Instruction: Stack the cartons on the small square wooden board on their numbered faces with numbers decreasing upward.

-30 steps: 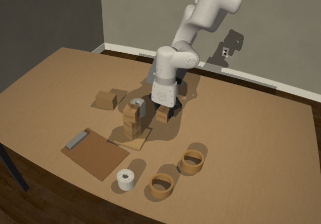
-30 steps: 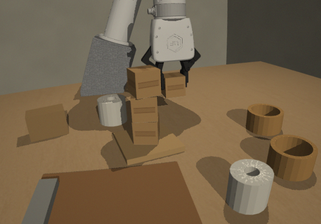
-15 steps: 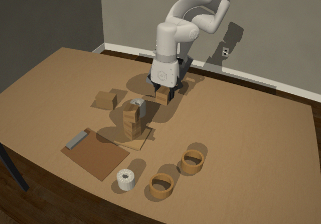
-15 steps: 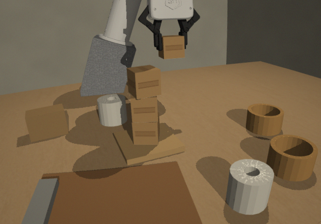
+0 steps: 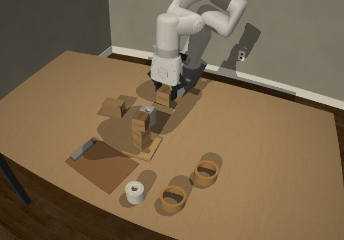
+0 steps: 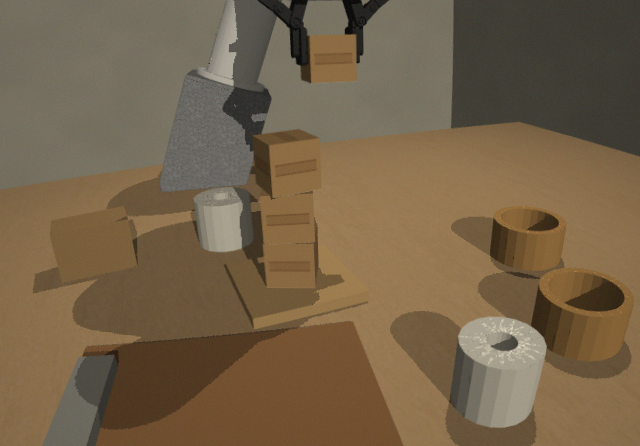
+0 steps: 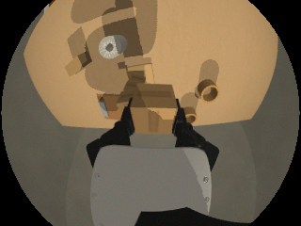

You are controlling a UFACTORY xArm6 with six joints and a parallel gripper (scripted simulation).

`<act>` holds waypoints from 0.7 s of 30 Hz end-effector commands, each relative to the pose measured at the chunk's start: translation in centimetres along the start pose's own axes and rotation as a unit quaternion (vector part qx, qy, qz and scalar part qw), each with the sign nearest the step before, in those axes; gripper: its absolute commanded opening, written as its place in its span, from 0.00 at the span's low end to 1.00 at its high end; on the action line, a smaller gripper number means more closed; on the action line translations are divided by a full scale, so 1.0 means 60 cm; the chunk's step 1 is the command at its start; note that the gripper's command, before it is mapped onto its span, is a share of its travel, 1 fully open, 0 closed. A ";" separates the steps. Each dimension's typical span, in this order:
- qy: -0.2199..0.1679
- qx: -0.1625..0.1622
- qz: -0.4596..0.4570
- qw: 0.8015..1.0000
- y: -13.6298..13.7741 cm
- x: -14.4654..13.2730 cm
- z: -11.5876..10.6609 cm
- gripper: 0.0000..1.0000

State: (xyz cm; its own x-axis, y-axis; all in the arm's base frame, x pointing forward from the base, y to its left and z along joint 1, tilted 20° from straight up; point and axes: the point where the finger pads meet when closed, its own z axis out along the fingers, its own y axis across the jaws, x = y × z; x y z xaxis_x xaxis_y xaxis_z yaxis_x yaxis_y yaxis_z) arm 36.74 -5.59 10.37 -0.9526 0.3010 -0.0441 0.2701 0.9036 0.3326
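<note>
My gripper (image 5: 164,92) (image 6: 327,54) (image 7: 153,105) is shut on one cube carton (image 5: 162,97) (image 6: 331,68) (image 7: 150,121) and holds it in the air, higher than the column and clear of it. Three cartons stand in a column on the small square wooden board (image 5: 153,149) (image 6: 315,304). The bottom carton (image 6: 290,266) and the middle carton (image 6: 287,219) sit roughly in line. The top carton (image 5: 140,120) (image 6: 287,162) is turned a little and overhangs slightly. The numbered faces are hidden.
A grey cylinder (image 5: 150,114) (image 6: 219,220) stands close behind the column. A brown box (image 5: 113,107) (image 6: 93,242) lies to the left. A dark mat (image 5: 102,166) (image 6: 248,384) with a grey block (image 5: 81,149) (image 6: 77,405) lies in front. Another grey cylinder (image 5: 135,192) (image 6: 496,376) and two wooden rings (image 5: 206,173) (image 6: 527,237) stand at the right.
</note>
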 end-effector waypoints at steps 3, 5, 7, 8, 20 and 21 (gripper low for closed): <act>0.006 -0.004 -0.001 1.000 -0.101 -0.117 -0.030 0.00; 0.006 -0.004 -0.001 1.000 -0.107 -0.123 -0.030 0.00; 0.006 -0.005 -0.001 1.000 -0.106 -0.124 -0.014 0.00; 0.006 -0.005 -0.001 1.000 -0.106 -0.125 0.001 0.00; 0.006 -0.004 -0.001 1.000 -0.106 -0.123 0.053 0.00; 0.006 -0.004 -0.001 1.000 -0.106 -0.123 0.055 0.00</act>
State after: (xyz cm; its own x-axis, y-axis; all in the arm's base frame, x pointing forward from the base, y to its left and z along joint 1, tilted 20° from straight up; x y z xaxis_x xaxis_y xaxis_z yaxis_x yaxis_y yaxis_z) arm 42.36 -12.55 5.63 -0.9549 0.2954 -0.0304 0.2680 0.9013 0.3403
